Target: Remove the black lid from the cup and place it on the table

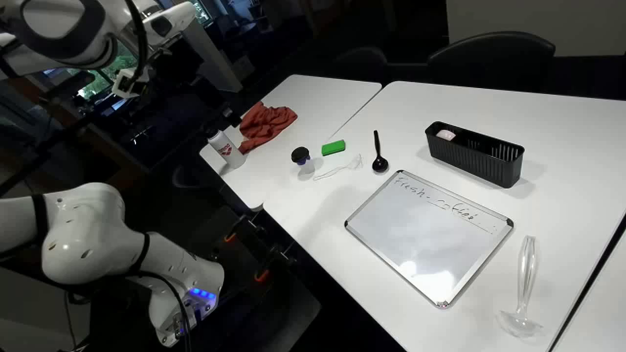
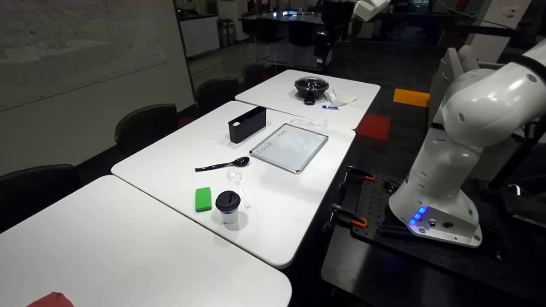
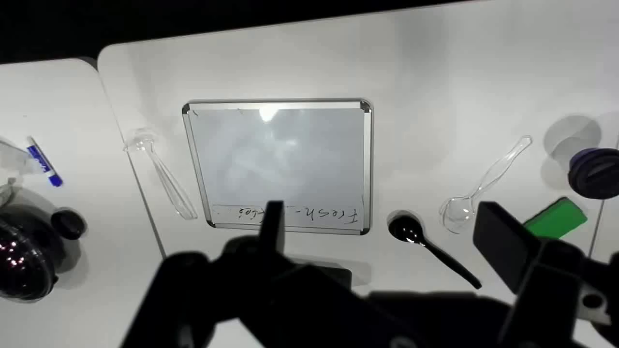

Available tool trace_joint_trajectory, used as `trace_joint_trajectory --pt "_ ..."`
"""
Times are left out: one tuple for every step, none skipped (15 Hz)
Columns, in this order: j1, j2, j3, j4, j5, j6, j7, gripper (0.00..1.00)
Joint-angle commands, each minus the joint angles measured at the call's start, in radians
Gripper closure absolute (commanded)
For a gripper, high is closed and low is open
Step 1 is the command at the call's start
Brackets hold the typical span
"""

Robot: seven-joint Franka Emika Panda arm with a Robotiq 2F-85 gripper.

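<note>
The black lid (image 2: pixel 227 199) sits on top of the small whitish cup (image 2: pixel 230 217), which stands upright on the white table (image 2: pixel 264 221) and has a blue band under the lid. In an exterior view the lid (image 1: pixel 300 155) hides much of the cup. In the wrist view the lid (image 3: pixel 599 175) shows at the far right edge, partly cut off, seen from above. My gripper (image 3: pixel 380 212) is open and empty, high above the table. Its fingers are spread over the area of the whiteboard and black spoon, apart from the cup.
A green eraser (image 2: pixel 203 199), a clear spoon (image 2: pixel 241 189) and a black spoon (image 2: pixel 230 163) lie near the cup. A framed whiteboard (image 1: pixel 430 234) and a black tray (image 1: pixel 474 156) are farther along. A bottle (image 1: pixel 227 149), red cloth (image 1: pixel 266 124) and black pot (image 2: pixel 312 87) stand on adjoining tables.
</note>
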Motion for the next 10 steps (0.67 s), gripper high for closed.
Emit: trace_joint_trajectory --pt "0.013 0.0 -0.01 0.003 -0.007 -0.005 0.007 0.0" --pt "0.013 0.0 -0.01 0.003 -0.007 -0.005 0.007 0.0" --pt "0.013 0.0 -0.01 0.003 -0.007 -0.005 0.007 0.0" --pt "0.013 0.0 -0.01 0.003 -0.007 -0.005 0.007 0.0" --pt "0.013 0.0 -0.01 0.003 -0.007 -0.005 0.007 0.0" --pt "0.02 0.029 0.009 0.004 -0.01 0.023 0.026 0.0" --pt "0.034 0.053 0.026 0.003 -0.002 0.05 0.042 0.0" --pt "0.065 0.082 0.043 0.006 0.024 0.061 0.047 0.0" --pt "0.084 0.105 0.069 -0.001 0.028 0.1 0.067 0.0" --pt "0.11 0.131 0.086 -0.005 0.042 0.134 0.079 0.0"
